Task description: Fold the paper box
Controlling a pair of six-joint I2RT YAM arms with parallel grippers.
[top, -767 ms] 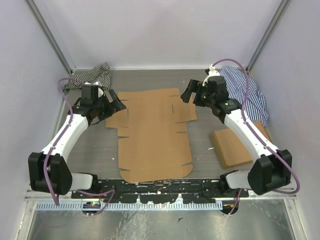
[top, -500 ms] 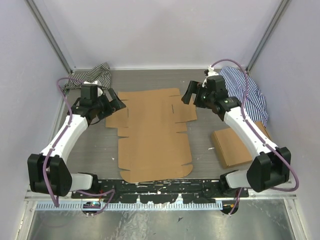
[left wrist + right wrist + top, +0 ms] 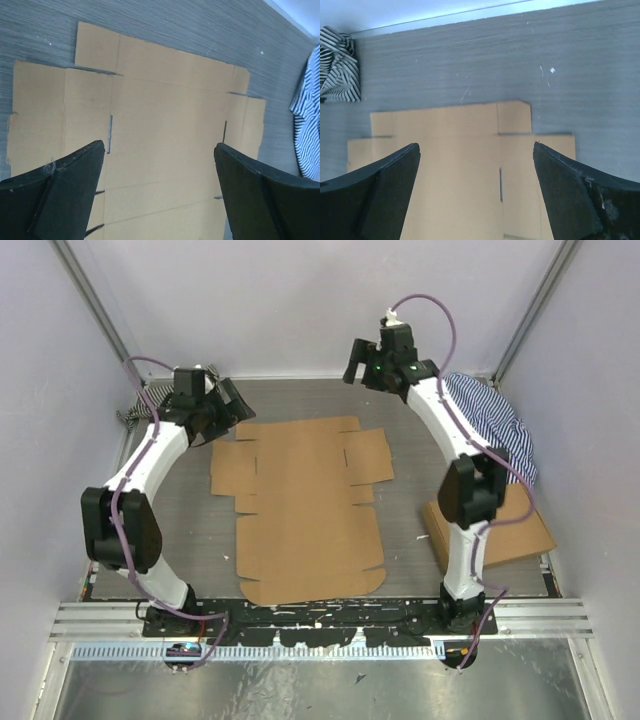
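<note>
The paper box [image 3: 300, 510] lies as a flat brown cross-shaped sheet in the middle of the table, all flaps down. My left gripper [image 3: 228, 412] hovers above its far left corner, open and holding nothing. My right gripper [image 3: 360, 365] is raised high near the back wall, beyond the sheet's far right corner, also open and holding nothing. In the left wrist view the sheet [image 3: 165, 130] fills the space beneath the open left gripper [image 3: 160, 146]. The right wrist view shows the sheet's far edge [image 3: 455, 165] below the open right gripper [image 3: 476, 146].
A thicker stack of flat cardboard [image 3: 500, 530] lies at the right, partly behind the right arm. One striped cloth [image 3: 490, 420] is bunched at the back right, another [image 3: 145, 400] at the back left corner. Walls close in the table's back and sides.
Both arms have risen and swung toward the back wall, away from the sheet's side flaps. The right arm now stretches up tall. The sheet has not moved.
</note>
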